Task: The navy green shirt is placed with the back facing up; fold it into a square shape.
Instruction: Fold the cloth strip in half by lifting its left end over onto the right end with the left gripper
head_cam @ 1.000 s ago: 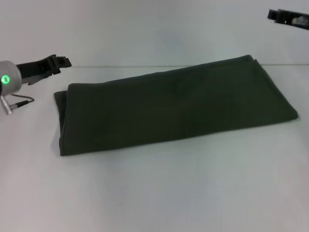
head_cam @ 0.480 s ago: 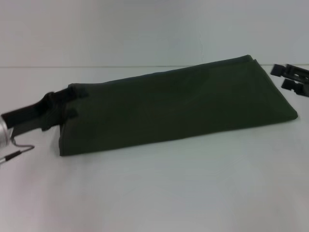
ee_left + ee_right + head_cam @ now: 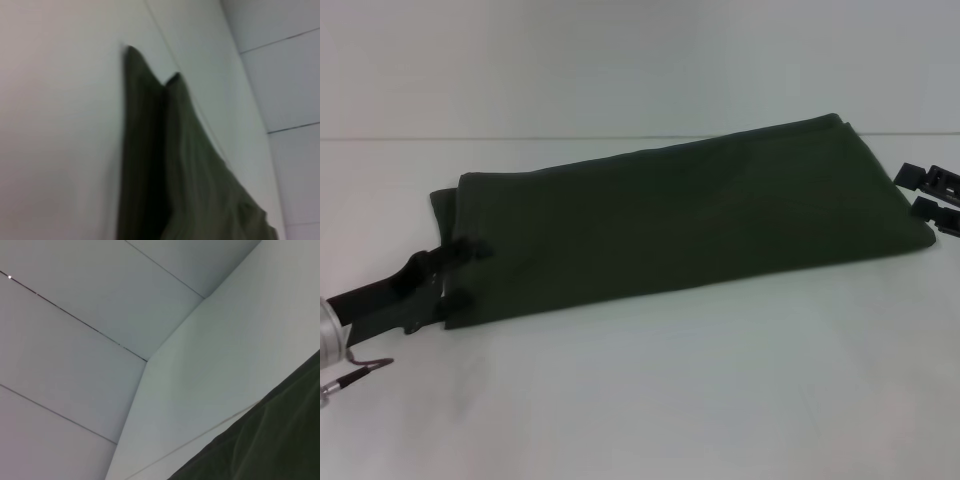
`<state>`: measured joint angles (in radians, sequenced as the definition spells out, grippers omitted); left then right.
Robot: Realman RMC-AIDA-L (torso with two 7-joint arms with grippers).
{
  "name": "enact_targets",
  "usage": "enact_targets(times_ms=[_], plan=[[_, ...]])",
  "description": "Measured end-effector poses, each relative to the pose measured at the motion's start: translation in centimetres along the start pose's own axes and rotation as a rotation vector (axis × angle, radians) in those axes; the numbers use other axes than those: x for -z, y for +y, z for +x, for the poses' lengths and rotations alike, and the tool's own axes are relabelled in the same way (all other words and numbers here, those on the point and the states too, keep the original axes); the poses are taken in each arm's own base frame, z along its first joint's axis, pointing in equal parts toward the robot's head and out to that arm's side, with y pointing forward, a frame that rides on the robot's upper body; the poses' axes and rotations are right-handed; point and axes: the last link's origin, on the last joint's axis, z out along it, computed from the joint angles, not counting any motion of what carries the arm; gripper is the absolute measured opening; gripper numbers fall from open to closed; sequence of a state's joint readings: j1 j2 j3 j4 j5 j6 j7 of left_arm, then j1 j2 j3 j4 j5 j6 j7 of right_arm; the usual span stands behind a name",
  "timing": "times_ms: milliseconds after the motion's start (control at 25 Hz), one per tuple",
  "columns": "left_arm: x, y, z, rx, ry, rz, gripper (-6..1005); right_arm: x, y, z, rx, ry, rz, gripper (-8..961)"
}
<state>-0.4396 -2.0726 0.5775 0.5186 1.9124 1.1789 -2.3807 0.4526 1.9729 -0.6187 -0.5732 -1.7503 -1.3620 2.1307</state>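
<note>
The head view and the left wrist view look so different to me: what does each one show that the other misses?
Only the head view shows the whole folded shirt lying across the white table, the left gripper open at its left end, and the right gripper open at its right end. Only the left wrist view shows a close-up of one pointed end of the shirt and the panelled wall behind. Both show the dark green shirt on the table.

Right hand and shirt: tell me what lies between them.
Nothing: in the head view the right hand's fingertips reach the shirt's right edge.
</note>
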Motion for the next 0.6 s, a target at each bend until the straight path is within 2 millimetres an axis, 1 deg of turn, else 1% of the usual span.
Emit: enact_targets(times_ms=[120,280,440,600], plan=[[0.6,-0.5,0.2,0.008,-0.003,0.012,952,0.0,0.1,-0.1,0.004,0.004,-0.007,930],[2.8,-0.4,0.3,0.046,-0.017,-0.049,951,0.1,0.2,-0.1,0.007,0.005,-0.01,931],[4.8,-1.2,0.2,0.135,-0.078,-0.036,951,0.3,0.0,-0.2,0.01,0.007,0.0,930],[5.0,-1.9,-0.2,0.204,-0.085,-0.004,951,0.3,-0.2,-0.1,0.012,0.006,0.011,930]])
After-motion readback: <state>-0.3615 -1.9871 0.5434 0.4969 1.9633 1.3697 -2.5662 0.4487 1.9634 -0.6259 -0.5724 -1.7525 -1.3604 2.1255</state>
